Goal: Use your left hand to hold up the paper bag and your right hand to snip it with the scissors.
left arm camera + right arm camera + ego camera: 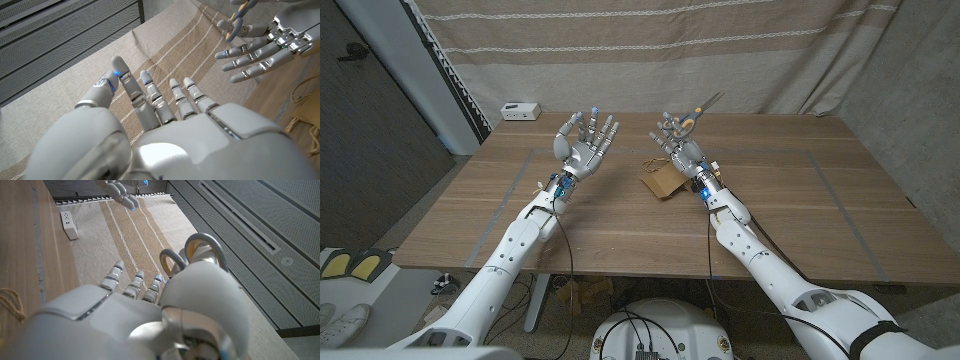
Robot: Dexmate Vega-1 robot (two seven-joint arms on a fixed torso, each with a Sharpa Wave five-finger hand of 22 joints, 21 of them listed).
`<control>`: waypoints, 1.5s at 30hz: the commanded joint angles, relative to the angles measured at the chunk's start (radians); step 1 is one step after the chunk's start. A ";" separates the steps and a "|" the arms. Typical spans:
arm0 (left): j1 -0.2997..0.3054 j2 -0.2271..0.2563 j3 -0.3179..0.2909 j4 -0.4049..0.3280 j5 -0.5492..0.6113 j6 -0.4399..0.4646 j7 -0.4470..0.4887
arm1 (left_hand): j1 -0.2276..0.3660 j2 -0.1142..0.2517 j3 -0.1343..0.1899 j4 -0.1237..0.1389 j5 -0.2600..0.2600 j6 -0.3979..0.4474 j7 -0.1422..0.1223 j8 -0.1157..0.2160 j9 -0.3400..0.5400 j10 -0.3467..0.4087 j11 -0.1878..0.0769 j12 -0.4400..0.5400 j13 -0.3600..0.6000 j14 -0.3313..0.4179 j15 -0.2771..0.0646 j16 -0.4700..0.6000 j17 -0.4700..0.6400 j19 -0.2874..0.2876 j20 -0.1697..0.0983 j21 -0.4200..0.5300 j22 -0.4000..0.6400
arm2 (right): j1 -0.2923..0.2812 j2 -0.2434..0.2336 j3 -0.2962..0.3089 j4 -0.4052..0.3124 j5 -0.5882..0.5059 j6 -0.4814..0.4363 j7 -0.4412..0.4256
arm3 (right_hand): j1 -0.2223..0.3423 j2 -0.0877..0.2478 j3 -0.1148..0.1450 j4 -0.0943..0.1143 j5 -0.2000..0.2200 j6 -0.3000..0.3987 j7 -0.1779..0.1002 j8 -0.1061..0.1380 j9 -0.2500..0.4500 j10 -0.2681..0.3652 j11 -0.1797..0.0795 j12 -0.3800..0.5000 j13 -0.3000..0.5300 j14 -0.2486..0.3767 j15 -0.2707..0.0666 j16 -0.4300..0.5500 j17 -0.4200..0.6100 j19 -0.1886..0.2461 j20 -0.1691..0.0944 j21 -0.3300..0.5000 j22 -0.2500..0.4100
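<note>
Both arms are up: left robot hand [586,146] spread, empty; right robot hand [682,144] holds scissors [700,108]. Lower left toward bag [662,181] at four o'clock, pinching its top edge.

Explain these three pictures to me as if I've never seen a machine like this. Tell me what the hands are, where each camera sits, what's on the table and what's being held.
This is a robot with two arms, each ending in a metal hand, standing at a wooden table. The wide picture comes from a camera on its head, looking down. The other two come from cameras on the wrists, looking along the palm of each hand, so they appear turned.

The left hand is raised with its fingers spread and holds nothing. The right hand is raised too and holds scissors; their handle loops show in the right wrist picture.

A brown paper bag lies on the table beside the right arm. A small white box sits at the table's far left corner. A striped cloth hangs behind.
</note>
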 commanded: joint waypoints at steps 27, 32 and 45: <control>-0.001 -0.004 -0.005 0.017 -0.003 0.008 -0.007 | -0.010 0.001 0.011 -0.002 -0.005 0.020 0.003 -0.006 0.001 0.011 0.002 0.001 0.003 0.009 -0.167 0.005 0.002 0.009 -0.061 -0.004 0.006 | -0.025 -0.036 -0.021 -0.103 -0.024 -0.084 -0.151 | -0.060 -0.068 -0.059 0.044 -0.037 0.144 0.085 0.645 0.615 0.640 0.000 0.412 0.306 0.403 -0.177 0.161 0.090 0.133 -0.002 -0.010 0.010; -0.003 -0.006 -0.004 0.019 -0.001 0.006 -0.009 | -0.010 0.001 0.012 -0.002 -0.005 0.021 0.004 -0.006 0.001 0.011 0.002 0.001 0.003 0.009 -0.167 0.005 0.002 0.009 -0.061 -0.004 0.006 | -0.031 -0.027 -0.015 -0.103 -0.007 -0.084 -0.158 | -0.028 -0.064 -0.040 0.027 -0.037 0.125 0.083 0.689 0.601 0.576 0.003 0.596 0.591 0.464 -0.185 0.240 0.201 0.170 -0.030 0.001 0.020; 0.002 -0.005 -0.012 0.015 -0.002 -0.001 -0.010 | -0.010 0.002 0.014 -0.002 -0.006 0.035 0.008 -0.005 0.001 0.014 0.002 -0.001 0.003 0.010 -0.167 0.005 0.003 0.011 -0.062 -0.004 0.006 | -0.023 0.013 -0.002 -0.057 0.022 -0.079 -0.164 | 0.066 -0.073 -0.011 0.000 -0.030 0.100 0.085 0.791 0.670 0.544 0.007 0.822 0.905 0.716 -0.192 0.486 0.424 0.475 -0.217 0.200 0.115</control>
